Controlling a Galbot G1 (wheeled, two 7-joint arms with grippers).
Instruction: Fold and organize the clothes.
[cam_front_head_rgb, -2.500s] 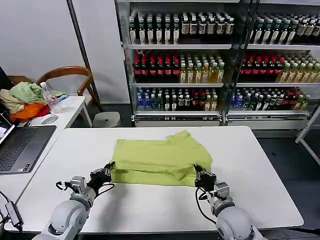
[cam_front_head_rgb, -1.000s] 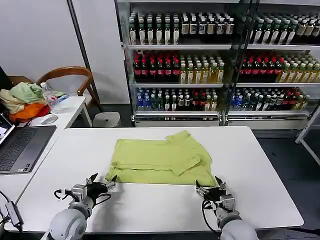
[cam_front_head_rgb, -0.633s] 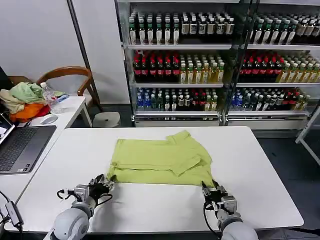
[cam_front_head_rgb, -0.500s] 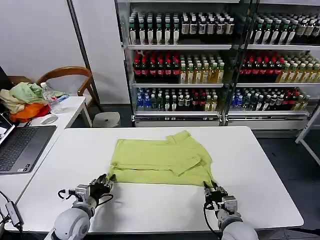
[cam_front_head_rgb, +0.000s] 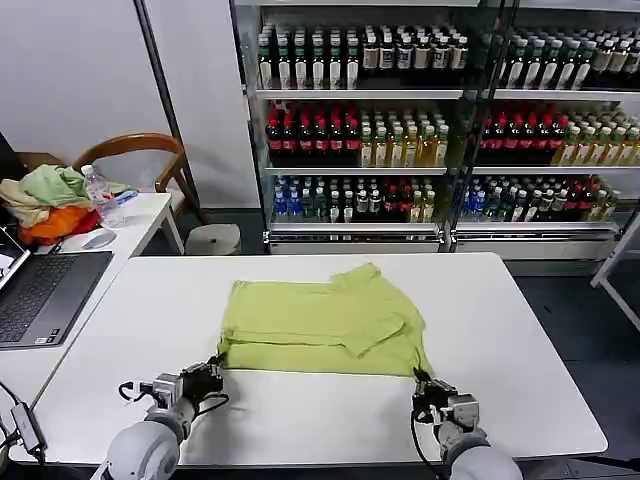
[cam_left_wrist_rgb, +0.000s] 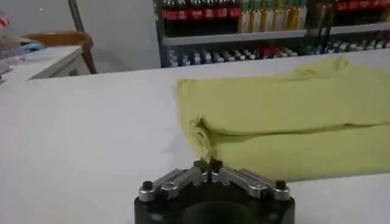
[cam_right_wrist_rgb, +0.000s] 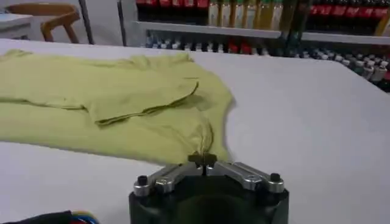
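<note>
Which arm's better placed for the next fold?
Neither alone, likely both: left gripper is shut on the T-shirt at its near left corner, right gripper at its near right corner.

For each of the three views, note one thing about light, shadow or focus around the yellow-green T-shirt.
Head view: even overhead light, the T-shirt casting only a thin soft shadow along its near edge on the white table. Left wrist view: the left gripper, shut on the shirt's near corner, looks sharp; the shelves behind blur. Right wrist view: the right gripper pinches the other corner; folds show soft shading.
</note>
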